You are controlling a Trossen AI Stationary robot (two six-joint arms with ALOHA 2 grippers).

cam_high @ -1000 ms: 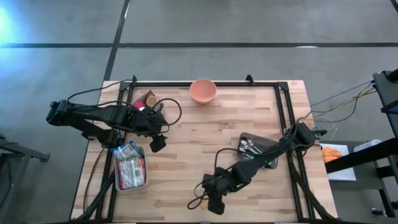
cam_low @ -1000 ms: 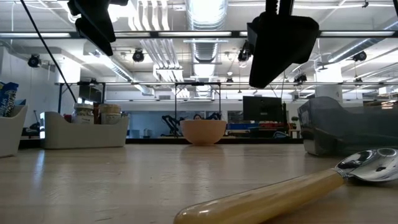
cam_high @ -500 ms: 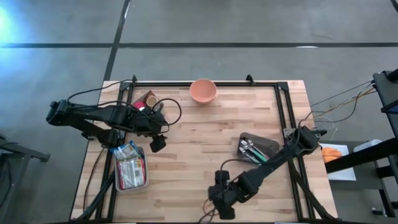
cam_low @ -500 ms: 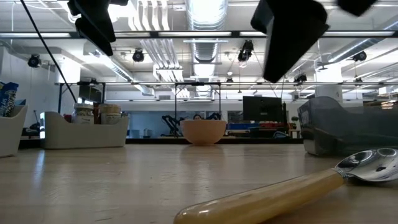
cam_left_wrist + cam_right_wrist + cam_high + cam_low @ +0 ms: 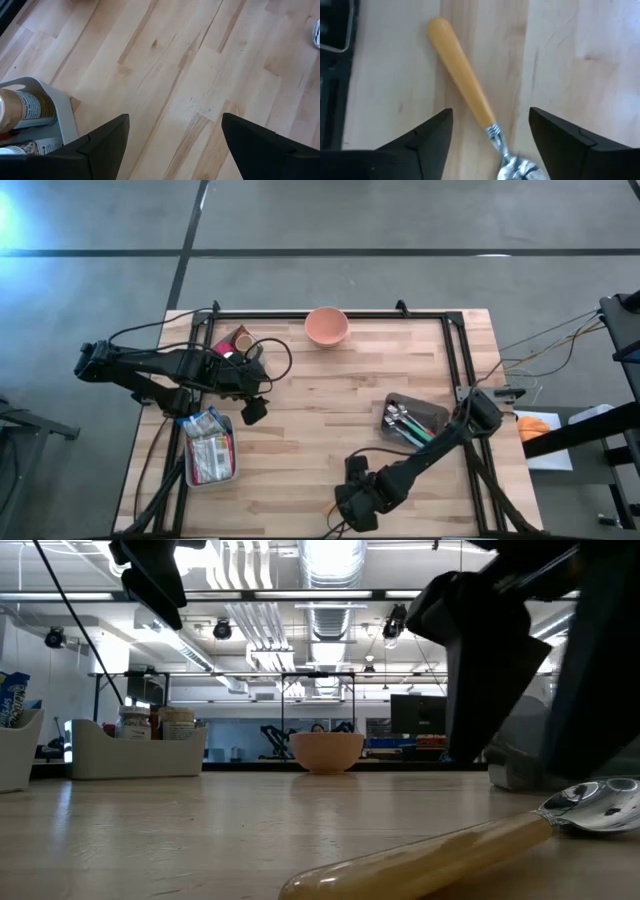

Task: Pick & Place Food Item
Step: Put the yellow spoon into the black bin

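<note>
A spoon with a yellow handle (image 5: 465, 90) and a metal bowl (image 5: 598, 806) lies flat on the wooden table near its front edge. My right gripper (image 5: 490, 110) hangs low over it, pointing steeply down and open. Its fingers stand on either side of the handle's bowl end, apart from it. In the high view my right gripper (image 5: 352, 505) covers the spoon. Packaged food fills a white tray (image 5: 208, 452) at the left. My left gripper (image 5: 254, 411) waits open above bare table beside that tray.
A pink bowl (image 5: 326, 326) stands at the far edge's middle. A grey tray (image 5: 415, 420) with cutlery sits at the right. A second white tray (image 5: 232, 342) with jars stands at the far left. Bare wood lies between the arms.
My right gripper has sunk toward the spoon near the front edge, shifting a little toward the table's right and rolling about its own axis. In the low view it has dropped from the top of the picture down to the spoon's level. The spoon has stayed where it was.
</note>
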